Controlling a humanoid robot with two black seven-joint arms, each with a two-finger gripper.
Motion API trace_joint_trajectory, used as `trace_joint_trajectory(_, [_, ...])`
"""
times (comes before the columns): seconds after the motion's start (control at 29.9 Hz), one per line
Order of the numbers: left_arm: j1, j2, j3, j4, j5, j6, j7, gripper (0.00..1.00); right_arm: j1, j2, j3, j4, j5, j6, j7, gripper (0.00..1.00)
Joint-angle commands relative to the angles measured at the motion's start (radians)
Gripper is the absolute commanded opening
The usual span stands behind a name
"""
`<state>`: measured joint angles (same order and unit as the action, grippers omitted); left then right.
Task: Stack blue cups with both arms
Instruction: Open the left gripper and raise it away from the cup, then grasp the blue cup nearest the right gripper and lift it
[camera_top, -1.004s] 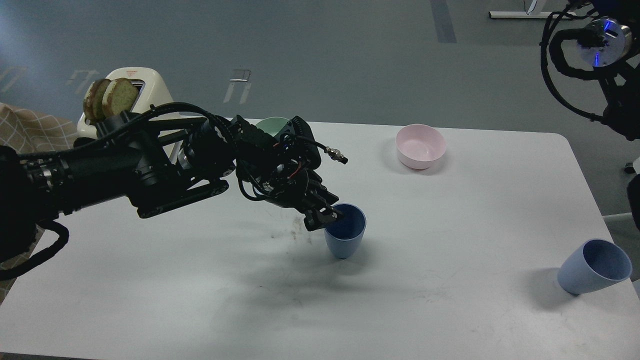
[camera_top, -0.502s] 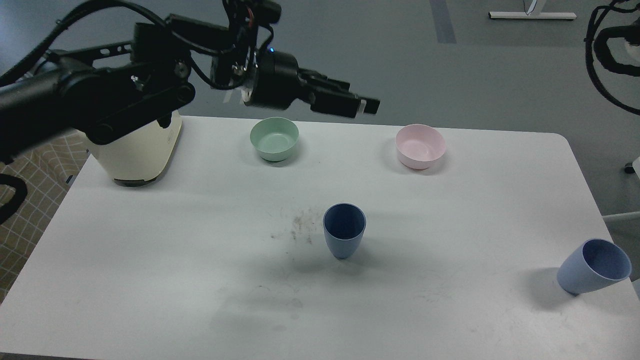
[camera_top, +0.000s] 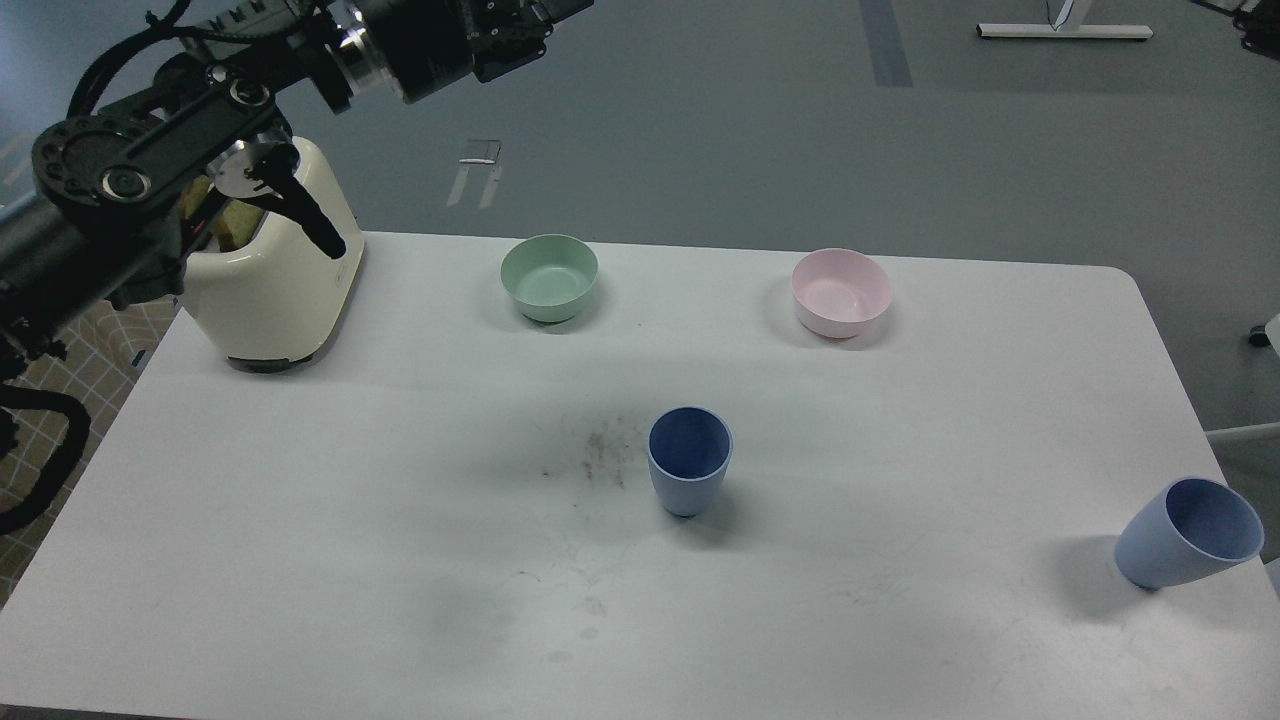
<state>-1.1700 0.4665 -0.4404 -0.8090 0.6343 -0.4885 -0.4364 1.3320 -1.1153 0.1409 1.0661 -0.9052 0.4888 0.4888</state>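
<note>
Two blue cups stand well apart on the white surface (camera_top: 900, 620). One cup (camera_top: 689, 458) sits upright near the middle, just right of a patch of dark smudges (camera_top: 598, 452). The other cup (camera_top: 1187, 532) sits at the near right corner, close to the edge, and looks tilted in this view, its mouth turned up and to the right. Neither is touched by anything, and nothing is stacked yet.

The left arm (camera_top: 170, 150) hangs high over the far left corner, above the cream toaster (camera_top: 275, 290). Its far end runs out past the top edge, so the left claw is out of sight and I cannot tell whether it is wide or narrow. Of the right arm only a dark scrap shows at the top right corner; its claw is not visible either.

At the far side rest a green bowl (camera_top: 549, 276) and a pink bowl (camera_top: 841, 291), both clear of the cups.

The step in hand looks like the end of placing the middle cup, with both arms away from the cups. The next move probably calls for the right arm to come down to the corner cup and grip its wall without nudging it off the edge, while the left arm takes or steadies the middle cup so one can drop inside the other.
</note>
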Motion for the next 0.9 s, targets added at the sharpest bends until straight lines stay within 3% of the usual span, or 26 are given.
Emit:
trace_joint_trajectory(0.0, [0.024,-0.029,-0.001,0.010,-0.022,0.000,0.015,0.97,-0.072,-0.151,-0.004,0.103,-0.211,0.000,0.000,1.00])
trace_joint_trajectory(0.2, [0.029,-0.069,-0.001,0.010,-0.022,0.000,0.016,0.97,-0.203,-0.262,-0.007,0.187,-0.406,0.000,0.000,1.00])
trace_joint_trajectory(0.37, [0.029,-0.101,-0.001,0.010,-0.021,0.000,0.016,0.97,-0.315,-0.288,-0.040,0.203,-0.563,0.000,0.000,1.00])
trace_joint_trajectory(0.87, [0.073,-0.149,-0.004,0.013,-0.015,0.000,0.019,0.98,-0.442,-0.262,-0.090,0.195,-0.566,-0.025,0.000,1.00])
